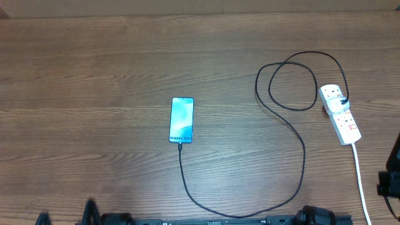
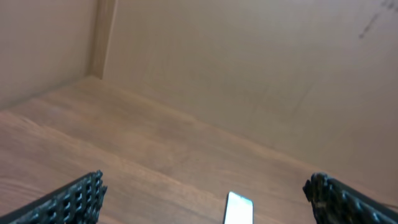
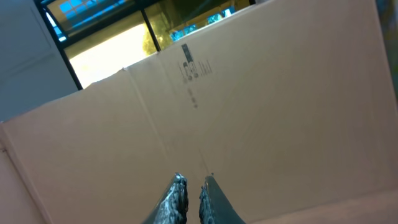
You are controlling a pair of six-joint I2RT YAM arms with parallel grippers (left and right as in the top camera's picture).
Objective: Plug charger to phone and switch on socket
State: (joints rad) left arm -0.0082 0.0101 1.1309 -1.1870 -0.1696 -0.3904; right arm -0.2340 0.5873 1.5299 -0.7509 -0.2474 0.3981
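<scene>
The phone (image 1: 181, 120) lies flat mid-table with its light-blue screen up; it also shows in the left wrist view (image 2: 239, 209). The black charger cable (image 1: 304, 156) runs from the phone's near end, where its tip touches the phone, loops right and ends in a plug (image 1: 338, 102) seated in the white socket strip (image 1: 345, 125). The strip's red switches are too small to read. My left gripper (image 2: 206, 182) is open wide and empty, above the table short of the phone. My right gripper (image 3: 193, 180) is shut and empty, raised and pointing at a cardboard wall.
A cardboard wall (image 3: 261, 106) rings the table's far side. The strip's white cord (image 1: 361, 181) runs to the front edge. Dark parts of the right arm (image 1: 389, 182) sit at the right edge, and of the left arm (image 1: 91, 214) at the front left.
</scene>
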